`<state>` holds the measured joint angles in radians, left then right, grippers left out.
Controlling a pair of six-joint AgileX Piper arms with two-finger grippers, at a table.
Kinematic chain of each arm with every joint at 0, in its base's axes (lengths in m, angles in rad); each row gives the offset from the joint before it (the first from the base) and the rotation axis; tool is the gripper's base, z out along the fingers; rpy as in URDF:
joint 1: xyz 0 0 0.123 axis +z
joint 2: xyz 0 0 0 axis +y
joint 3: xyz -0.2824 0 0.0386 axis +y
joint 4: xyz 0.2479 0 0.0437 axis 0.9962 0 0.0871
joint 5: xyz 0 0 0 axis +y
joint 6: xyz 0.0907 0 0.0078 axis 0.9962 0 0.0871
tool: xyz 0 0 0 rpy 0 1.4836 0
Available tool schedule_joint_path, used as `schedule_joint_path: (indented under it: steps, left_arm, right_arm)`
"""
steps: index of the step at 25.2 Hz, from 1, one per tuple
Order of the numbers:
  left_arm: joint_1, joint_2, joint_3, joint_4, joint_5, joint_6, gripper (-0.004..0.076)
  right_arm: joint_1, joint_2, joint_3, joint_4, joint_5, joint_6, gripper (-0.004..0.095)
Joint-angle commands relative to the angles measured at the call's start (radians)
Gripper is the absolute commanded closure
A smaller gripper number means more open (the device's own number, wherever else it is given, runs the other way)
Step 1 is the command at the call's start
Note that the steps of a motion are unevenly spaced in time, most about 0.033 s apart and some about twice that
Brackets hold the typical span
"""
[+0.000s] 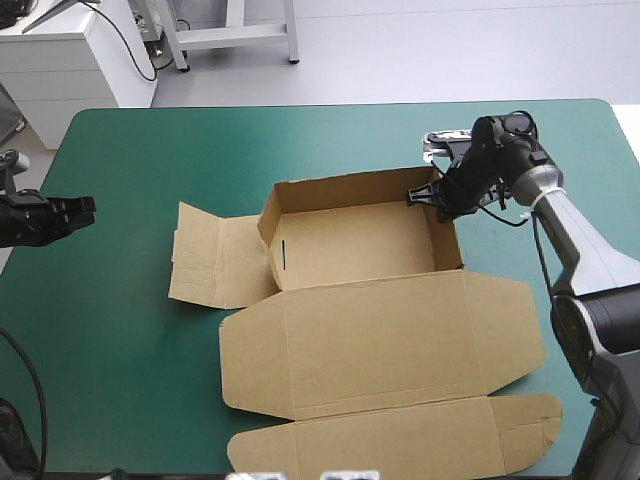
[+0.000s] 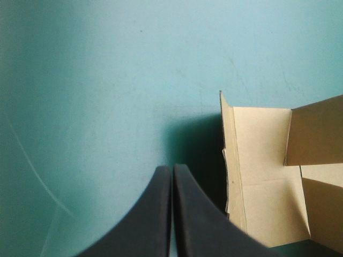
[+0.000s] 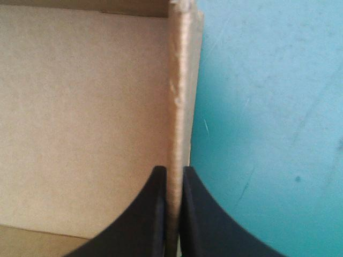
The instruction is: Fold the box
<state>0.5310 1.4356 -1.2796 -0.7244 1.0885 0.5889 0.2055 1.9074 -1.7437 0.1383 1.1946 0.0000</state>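
Observation:
The brown box stands mid-table as an open tray with raised walls, its lid lying flat toward the near edge and a side flap spread flat to the left. My right gripper is shut on the box's right wall, the board pinched between its fingers, at the far right corner. My left gripper hovers over the teal-green cover near the table's left edge, shut and holding nothing; its fingers point toward the side flap, which lies ahead and apart.
The lid's tuck flap reaches close to the table's near edge. Bare teal-green cover stretches between the left gripper and the box, and more lies beyond the box's far wall.

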Motion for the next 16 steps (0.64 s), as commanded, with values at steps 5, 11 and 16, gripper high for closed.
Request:
schedule_joint_path:
  steps: [5,11,16]
  left_arm:
    - [0.000,-0.038,-0.023,-0.069,-0.002,0.011,0.0731]
    - [0.000,-0.038,-0.023,-0.098,0.006,0.032,0.0731]
    - [0.000,-0.038,-0.023,-0.098,0.017,0.034,0.0731]
  right_arm:
    - [0.002,-0.007,-0.104,0.027,0.049,-0.060,0.0780]
    - [0.002,-0.006,-0.163,0.027,0.051,-0.007,0.0209]
    - [0.002,-0.038,-0.140,0.030,0.053,0.000,0.0127]
